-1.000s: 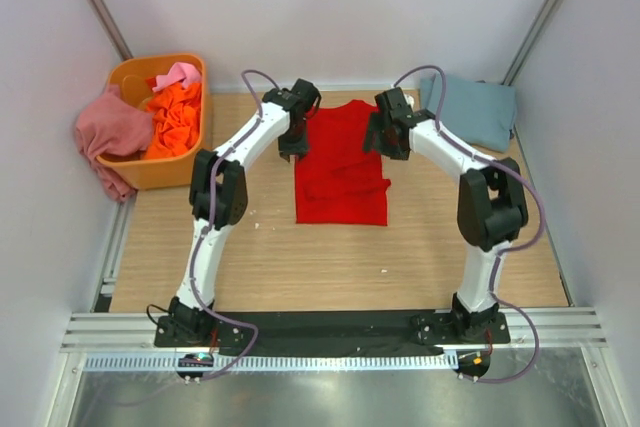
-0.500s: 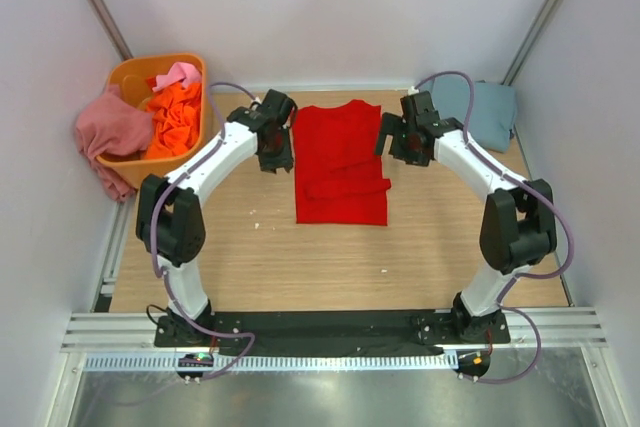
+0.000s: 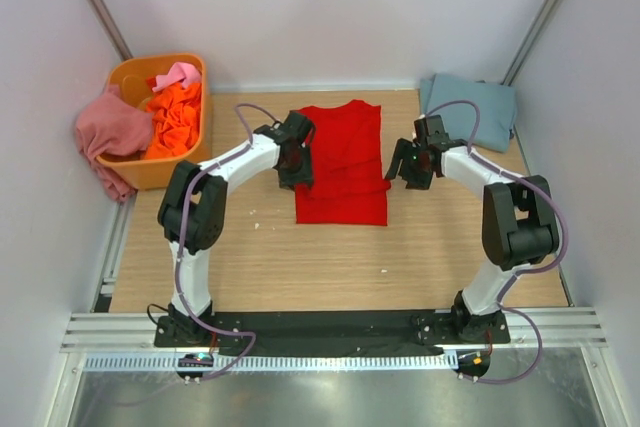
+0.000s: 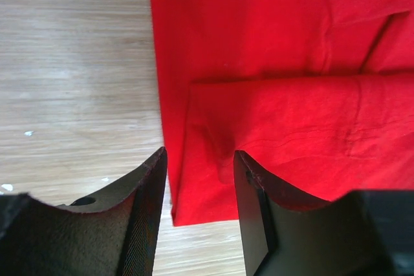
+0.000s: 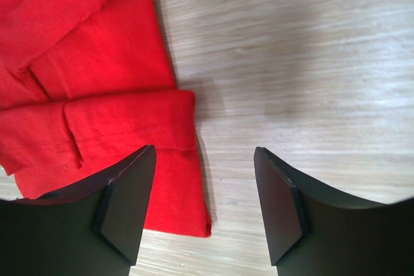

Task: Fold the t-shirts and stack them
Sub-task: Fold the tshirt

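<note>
Presently left fingers (image 4: 145, 224) and right fingers (image 5: 126, 205) gape, straddling opposite edges of red t-shirt (image 3: 342, 192)

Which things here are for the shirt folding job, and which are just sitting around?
For the job:
red shirt
grey-blue shirt
orange shirt
pink shirt
dusty rose shirt
left gripper
right gripper

Just sitting around:
orange tub, holding some shirts
table
</note>
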`<action>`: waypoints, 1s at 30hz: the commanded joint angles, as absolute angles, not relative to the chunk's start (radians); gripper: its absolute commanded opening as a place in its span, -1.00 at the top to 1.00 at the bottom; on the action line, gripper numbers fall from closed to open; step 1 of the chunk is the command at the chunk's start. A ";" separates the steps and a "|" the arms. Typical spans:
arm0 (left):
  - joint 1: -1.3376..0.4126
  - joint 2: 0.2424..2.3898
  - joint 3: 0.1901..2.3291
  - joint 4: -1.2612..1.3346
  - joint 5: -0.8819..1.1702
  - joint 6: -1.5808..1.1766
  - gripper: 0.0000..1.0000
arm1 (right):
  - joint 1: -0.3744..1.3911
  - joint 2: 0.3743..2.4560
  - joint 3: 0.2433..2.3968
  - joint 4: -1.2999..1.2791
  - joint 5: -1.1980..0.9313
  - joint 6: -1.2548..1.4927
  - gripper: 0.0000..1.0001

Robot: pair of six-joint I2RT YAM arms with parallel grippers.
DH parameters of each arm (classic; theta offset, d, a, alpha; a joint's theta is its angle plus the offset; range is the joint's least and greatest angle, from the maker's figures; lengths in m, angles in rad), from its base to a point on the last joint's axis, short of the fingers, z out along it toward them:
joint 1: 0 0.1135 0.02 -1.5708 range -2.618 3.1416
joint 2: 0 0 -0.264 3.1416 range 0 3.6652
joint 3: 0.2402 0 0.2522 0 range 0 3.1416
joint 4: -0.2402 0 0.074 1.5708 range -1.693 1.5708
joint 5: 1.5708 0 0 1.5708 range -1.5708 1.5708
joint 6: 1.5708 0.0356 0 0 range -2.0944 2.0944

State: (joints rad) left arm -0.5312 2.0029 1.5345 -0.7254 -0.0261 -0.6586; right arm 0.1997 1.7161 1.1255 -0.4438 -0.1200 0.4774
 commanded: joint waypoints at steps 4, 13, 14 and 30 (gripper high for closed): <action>-0.540 2.008 1.546 -0.667 -0.018 -0.678 0.05 | 0.207 1.761 1.120 -0.339 -0.186 0.494 -0.30; -0.545 2.022 1.540 -0.655 -0.021 -0.676 0.07 | 0.207 1.802 1.106 -0.298 -0.215 0.508 0.18; -0.545 2.026 1.540 -0.657 -0.029 -0.676 0.07 | 0.207 1.804 1.106 -0.296 -0.216 0.511 0.20; -0.592 2.045 1.529 -0.657 -0.057 -0.695 0.24 | 0.206 1.824 1.121 -0.293 -0.235 0.506 0.74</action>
